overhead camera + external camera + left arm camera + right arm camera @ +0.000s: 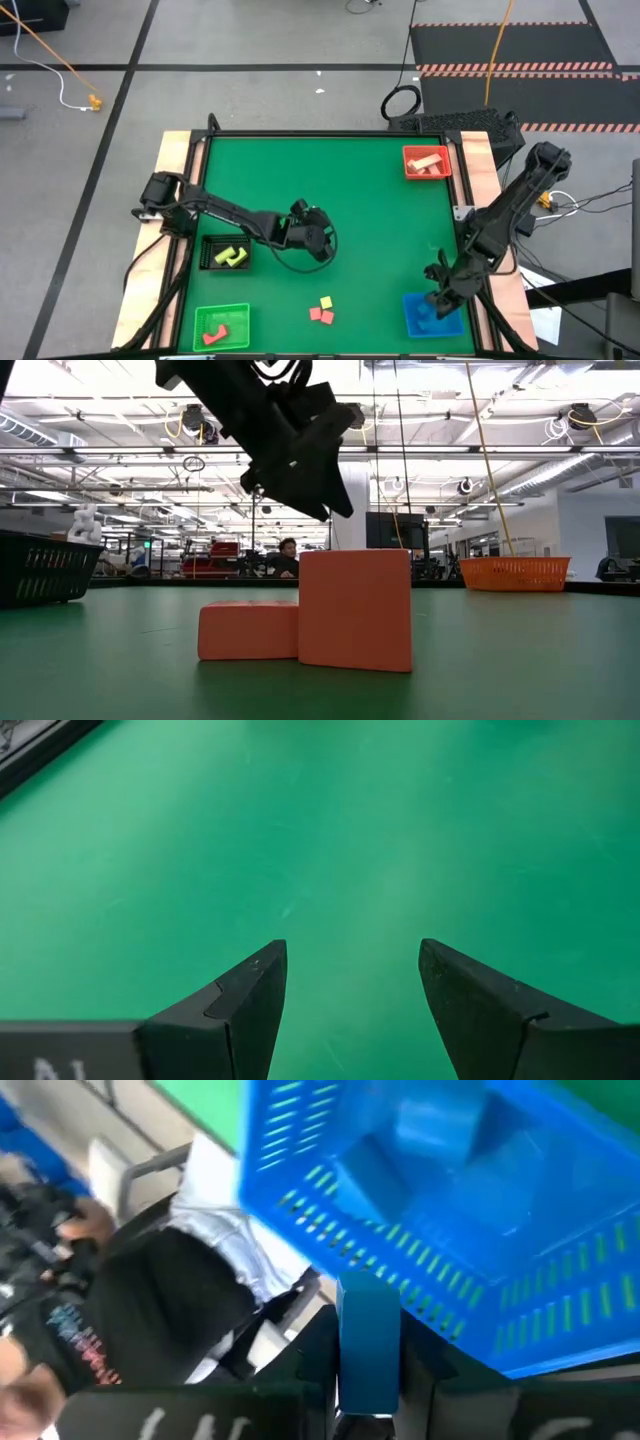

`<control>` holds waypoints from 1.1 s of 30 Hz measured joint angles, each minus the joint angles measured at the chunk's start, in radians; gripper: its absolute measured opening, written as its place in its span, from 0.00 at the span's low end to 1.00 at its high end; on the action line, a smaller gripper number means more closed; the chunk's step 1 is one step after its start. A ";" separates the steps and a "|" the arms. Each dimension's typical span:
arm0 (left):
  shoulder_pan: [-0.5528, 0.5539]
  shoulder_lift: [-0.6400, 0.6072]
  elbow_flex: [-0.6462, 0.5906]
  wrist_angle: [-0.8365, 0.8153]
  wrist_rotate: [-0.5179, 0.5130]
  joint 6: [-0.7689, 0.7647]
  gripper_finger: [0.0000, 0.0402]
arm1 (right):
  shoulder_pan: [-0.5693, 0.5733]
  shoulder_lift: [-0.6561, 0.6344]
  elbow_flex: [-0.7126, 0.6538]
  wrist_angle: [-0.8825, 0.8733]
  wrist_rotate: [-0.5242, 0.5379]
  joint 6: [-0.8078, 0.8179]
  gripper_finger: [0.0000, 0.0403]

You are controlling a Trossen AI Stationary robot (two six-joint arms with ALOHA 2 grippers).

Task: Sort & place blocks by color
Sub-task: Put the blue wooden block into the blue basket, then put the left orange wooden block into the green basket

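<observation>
My right gripper [441, 297] hangs over the blue tray [448, 322] at the table's near right corner, shut on a blue block [368, 1330]. More blue blocks [440, 1130] lie inside that tray. Near the table's middle my left gripper [352, 982] stands open above bare green mat, with nothing between its fingers. Two red blocks [319, 315] and a yellow block [326, 301] rest on the mat near the front edge. The low view shows the red blocks [355, 610] close up, the left gripper [300, 460] above them. My right gripper pinches the blue block between its two fingers, by the block's two flat sides [368, 1380]. The block's free end sticks out past the fingertips. The fingers slant downward toward the blue tray's slotted wall [400, 1270]. The block is lifted clear of the tray and the table.
A black bin [212, 243] with yellow blocks [231, 257] stands at the left. A green tray [240, 312] holding red blocks sits at the near left, and a red tray [408, 152] with tan blocks at the far right. A person [110, 1330] is beyond the table's front edge.
</observation>
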 joint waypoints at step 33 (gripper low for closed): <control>-0.386 0.000 0.000 -0.028 0.115 0.010 0.57 | 0.001 0.050 0.000 0.437 0.457 -0.563 0.66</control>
